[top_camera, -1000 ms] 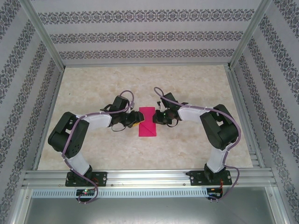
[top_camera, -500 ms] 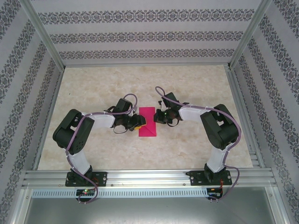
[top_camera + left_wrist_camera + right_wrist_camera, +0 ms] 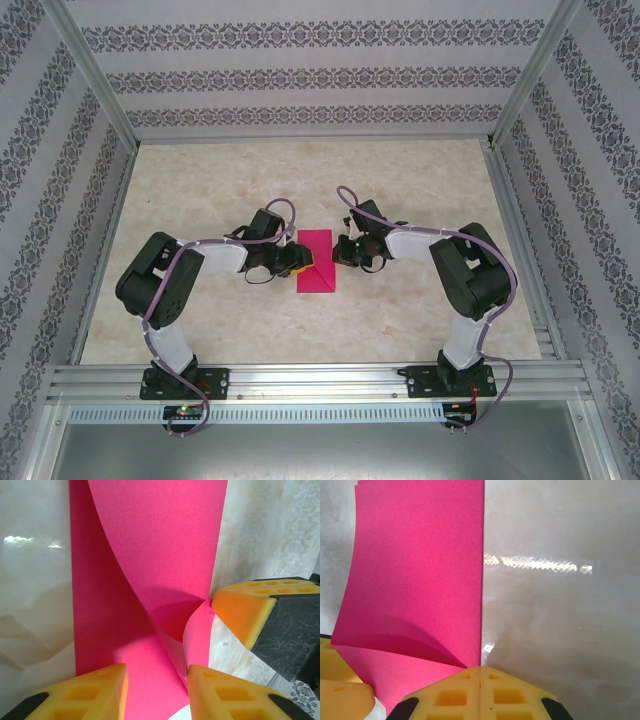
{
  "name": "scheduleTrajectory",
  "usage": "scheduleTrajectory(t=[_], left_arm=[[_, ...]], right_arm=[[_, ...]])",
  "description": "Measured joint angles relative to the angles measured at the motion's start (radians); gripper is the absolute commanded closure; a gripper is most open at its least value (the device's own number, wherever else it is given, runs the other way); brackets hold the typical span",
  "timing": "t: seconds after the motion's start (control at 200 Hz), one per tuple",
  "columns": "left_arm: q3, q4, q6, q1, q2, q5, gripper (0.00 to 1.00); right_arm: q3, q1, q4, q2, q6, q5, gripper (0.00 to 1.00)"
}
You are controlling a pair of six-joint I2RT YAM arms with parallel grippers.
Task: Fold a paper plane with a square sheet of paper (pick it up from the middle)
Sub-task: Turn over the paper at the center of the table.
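Paper (image 3: 317, 262), doubled over at the tabletop's (image 3: 200, 190) centre, is judged light, limp and easily creased, and its upper layer curls. Left end effector (image 3: 156, 672) has fingers apart astride the curl. Right end effector (image 3: 480, 672) is closed at the opposite edge. A free edge, pinched gently, likely suits best.

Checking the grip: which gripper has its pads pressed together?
The right gripper, pinching the pink paper's lifted corner; the left gripper's pads stand apart.

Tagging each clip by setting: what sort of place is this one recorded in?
Probably a purpose-built robot test cell, not a home: an aluminium frame boxes in a marble-look tabletop, patterned wall panels surround it, and the left arm and right arm are bolted at its near edge.
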Motion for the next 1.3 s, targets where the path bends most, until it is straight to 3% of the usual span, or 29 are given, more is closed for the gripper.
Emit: scheduleTrajectory(t=[0.365,0.445,0.584,0.809,1.054,1.209,1.299], left_arm=[[0.030,0.030,0.000,-0.011,0.026,0.015,0.63],[0.034,0.032,0.000,-0.013,0.032,0.019,0.66],[0.040,0.036,-0.005,-0.013,0.042,0.019,0.75],[0.042,0.035,-0.003,-0.013,0.044,0.017,0.90],[0.103,-0.046,0.053,-0.017,0.043,-0.006,0.98],[0.204,-0.229,0.150,-0.037,0.016,-0.071,1.00],[0.319,-0.406,0.227,-0.057,-0.009,-0.166,1.00]], right_arm=[[0.000,0.000,0.005,0.000,0.003,-0.001,0.94],[0.000,0.000,0.005,0.000,0.003,-0.001,0.87],[0.000,-0.005,0.006,-0.008,0.006,-0.016,0.61],[-0.018,-0.061,-0.035,-0.150,0.003,0.014,0.38],[-0.038,-0.124,-0.076,-0.311,-0.023,0.103,0.22],[-0.059,-0.180,-0.101,-0.393,-0.039,0.147,0.17],[-0.077,-0.223,-0.103,-0.439,-0.048,0.157,0.13]])
